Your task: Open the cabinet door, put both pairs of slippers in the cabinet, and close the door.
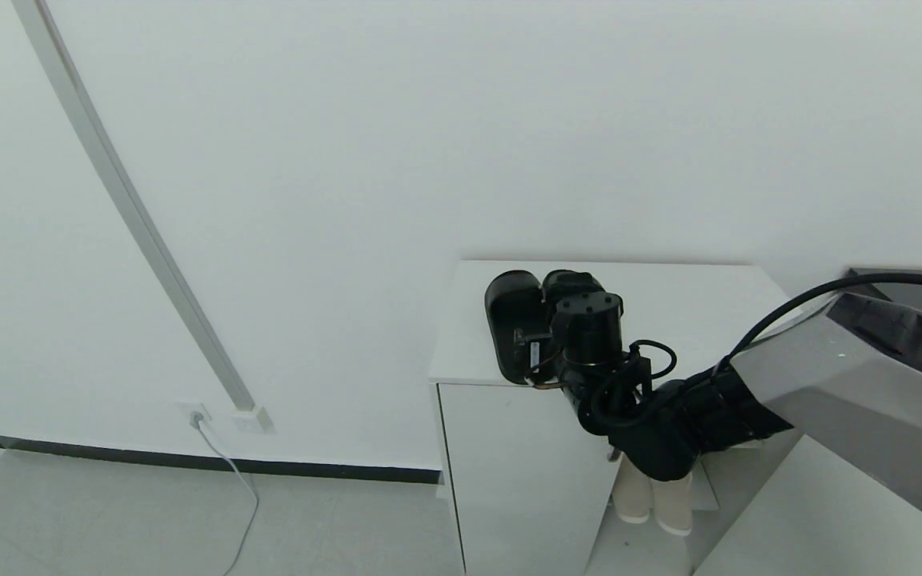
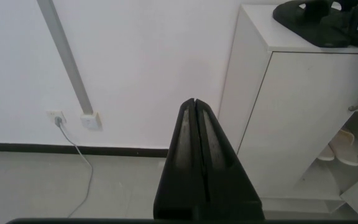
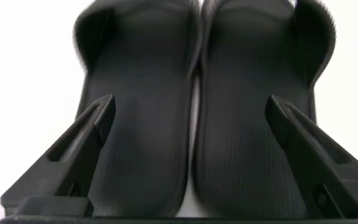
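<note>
Item 1 – black slippers (image 3: 142, 93), one pair. They lie side by side and touching on the top of the cabinet (image 1: 525, 464), close to its front edge. Their long axes run straight away from the right gripper (image 3: 190, 104), heels nearest it and strapped toe ends pointing away, toward the wall. In the head view we see most of one slipper; the arm's wrist covers much of the other. The heel ends are cut off at the edge of the right wrist view.

Item 2 – right gripper. It is spread wide, with one fingertip over each slipper of the black pair. We cannot tell whether the fingers touch the slippers. In the head view its fingers are partly hidden behind the wrist.

Item 3 – light slippers (image 1: 657, 500), one pair. They sit low in the cabinet's open right-hand compartment, below the right gripper and partly hidden by the arm. From the left wrist view they (image 2: 344, 146) rest on a shelf, and we cannot make out which way the toes point.

Item 4 – left gripper (image 2: 194, 106). It is clenched, fingers pressed together with nothing between them. The cabinet's closed left door stands ahead of it and to one side.

Item 5 – wall socket (image 1: 197, 416), with a cable trailing down to the floor.
</note>
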Controlling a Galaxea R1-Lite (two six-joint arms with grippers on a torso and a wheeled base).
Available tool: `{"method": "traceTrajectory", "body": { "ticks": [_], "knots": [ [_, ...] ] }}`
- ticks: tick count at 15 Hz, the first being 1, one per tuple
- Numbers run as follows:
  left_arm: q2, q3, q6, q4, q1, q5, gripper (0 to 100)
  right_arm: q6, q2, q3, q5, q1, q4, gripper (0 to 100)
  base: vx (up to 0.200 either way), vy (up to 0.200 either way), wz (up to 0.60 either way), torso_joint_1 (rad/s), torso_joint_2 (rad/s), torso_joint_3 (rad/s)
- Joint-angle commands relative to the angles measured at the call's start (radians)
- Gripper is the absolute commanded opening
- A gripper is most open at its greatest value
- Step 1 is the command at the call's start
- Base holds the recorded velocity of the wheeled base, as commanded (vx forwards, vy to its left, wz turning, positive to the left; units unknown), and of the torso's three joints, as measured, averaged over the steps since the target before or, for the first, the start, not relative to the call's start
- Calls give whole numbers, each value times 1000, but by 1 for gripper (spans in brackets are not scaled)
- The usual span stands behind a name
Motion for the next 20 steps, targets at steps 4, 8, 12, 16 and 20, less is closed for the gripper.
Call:
{"method": "traceTrajectory", "body": {
  "ticks": [4, 8, 12, 16, 20],
  "knots": [
    [1, 0, -6, 0, 0, 1, 0, -7, 70, -134, 22, -38, 52, 100, 0, 0, 0, 0, 0, 0],
    [1, 0, -6, 0, 0, 1, 0, -7, 133, -266, 31, -67, 118, 100, 0, 0, 0, 0, 0, 0],
    [1, 0, -9, 0, 0, 2, 0, -7, 169, -341, 53, -88, 167, 100, 0, 0, 0, 0, 0, 0],
    [1, 0, -9, 0, 0, 2, 0, -7, 170, -363, 53, -87, 184, 0, 0, 0, 0, 0, 0, 0],
    [1, 0, -9, 0, 0, 2, 0, -8, 167, -366, 51, -84, 184, 0, 0, 0, 0, 0, 0, 0]
  ]
}}
